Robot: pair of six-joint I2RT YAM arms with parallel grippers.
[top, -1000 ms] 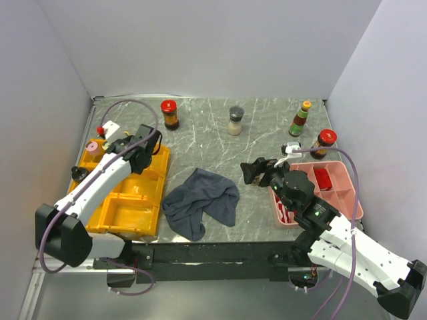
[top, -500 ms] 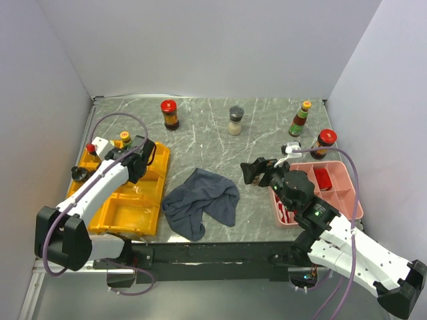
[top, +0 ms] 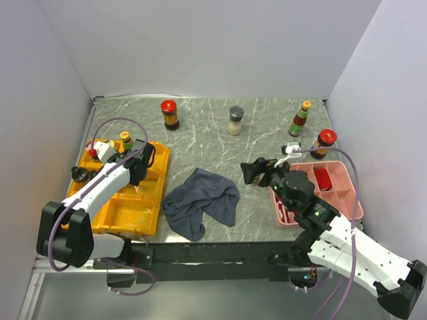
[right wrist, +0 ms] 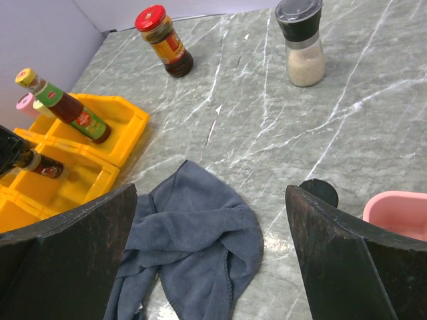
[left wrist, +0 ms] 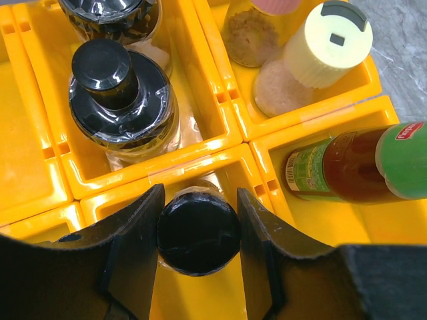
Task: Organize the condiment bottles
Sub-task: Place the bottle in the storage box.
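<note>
My left gripper (left wrist: 200,203) is shut on a black-capped bottle (left wrist: 198,235) that stands in a compartment of the yellow tray (left wrist: 40,167); one finger sits on each side of the cap. From above, this gripper (top: 141,160) is over the tray's back part. Around it stand a black-capped jar (left wrist: 123,93), a pale-capped shaker (left wrist: 327,43) and a leaning green-labelled sauce bottle (left wrist: 353,163). My right gripper (top: 257,172) is open and empty above the table, right of the cloth. A red-capped jar (top: 169,113), a grey-capped grinder (top: 235,120), an orange-capped sauce bottle (top: 301,119) and a red-capped bottle (top: 325,142) stand on the table.
A dark grey cloth (top: 202,200) lies crumpled in the middle of the marble table; it also shows in the right wrist view (right wrist: 193,247). A pink tray (top: 347,200) sits at the right by my right arm. Grey walls close in the left, back and right sides.
My left gripper has moved left and nearer over the yellow tray and come down into a compartment. The right arm has not moved.
</note>
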